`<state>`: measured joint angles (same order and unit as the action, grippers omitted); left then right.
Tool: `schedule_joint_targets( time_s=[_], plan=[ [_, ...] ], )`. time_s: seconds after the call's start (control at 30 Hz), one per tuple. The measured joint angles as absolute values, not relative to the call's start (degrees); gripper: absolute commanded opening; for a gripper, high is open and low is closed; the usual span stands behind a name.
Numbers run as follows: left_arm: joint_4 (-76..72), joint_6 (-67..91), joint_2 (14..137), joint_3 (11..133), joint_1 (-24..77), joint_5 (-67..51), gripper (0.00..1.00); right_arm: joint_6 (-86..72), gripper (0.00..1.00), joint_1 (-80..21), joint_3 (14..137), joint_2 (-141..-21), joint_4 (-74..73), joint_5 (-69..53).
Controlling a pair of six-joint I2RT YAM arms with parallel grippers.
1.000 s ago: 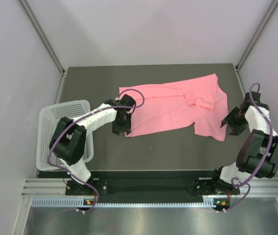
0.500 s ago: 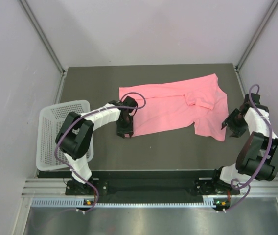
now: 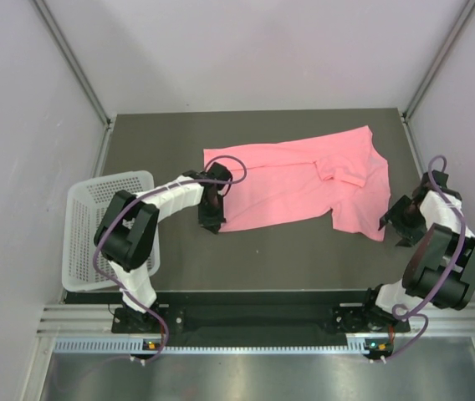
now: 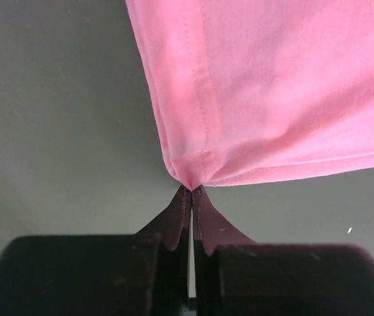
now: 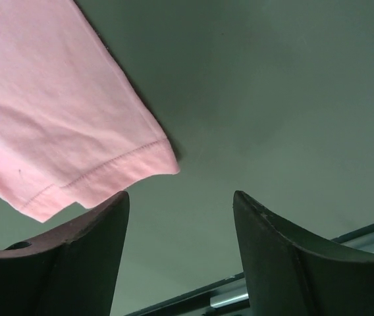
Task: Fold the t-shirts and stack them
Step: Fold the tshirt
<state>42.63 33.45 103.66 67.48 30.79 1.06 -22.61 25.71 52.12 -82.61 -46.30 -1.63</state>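
The left fingers [image 4: 174,227] clench a corner of the pink t-shirt [image 3: 296,180] on the desk [image 3: 162,142]. The right fingers [image 5: 88,243] gape empty beside it.

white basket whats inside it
In the white basket only its own perforated floor shows, with no shirt in it. The left arm passes over its right side, so what lies there is hidden.
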Motion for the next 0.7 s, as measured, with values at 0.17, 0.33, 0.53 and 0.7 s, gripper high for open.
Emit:
schedule_joint_targets(
  time_s=[0.17, 0.33, 0.53, 0.7],
  plan=[
    [41.43, 32.6, 103.66, 67.37, 30.5, -0.08, 0.0, -22.06, 0.65, 26.55, 51.7, -82.63, -45.87, -2.79],
    [40.8, 31.53, 103.7, 67.37, 30.5, -1.85, 0.0, -20.62, 0.54, 27.2, 50.85, -83.35, -43.7, -2.92],
    [40.49, 30.57, 104.62, 67.4, 30.5, -3.27, 0.0, -20.47, 0.41, 27.29, 49.08, -86.21, -40.16, -3.99],
    [40.56, 30.04, 104.86, 68.03, 30.48, -3.66, 0.0, -20.43, 0.33, 27.29, 49.19, -88.71, -37.17, -4.95]
  ],
)
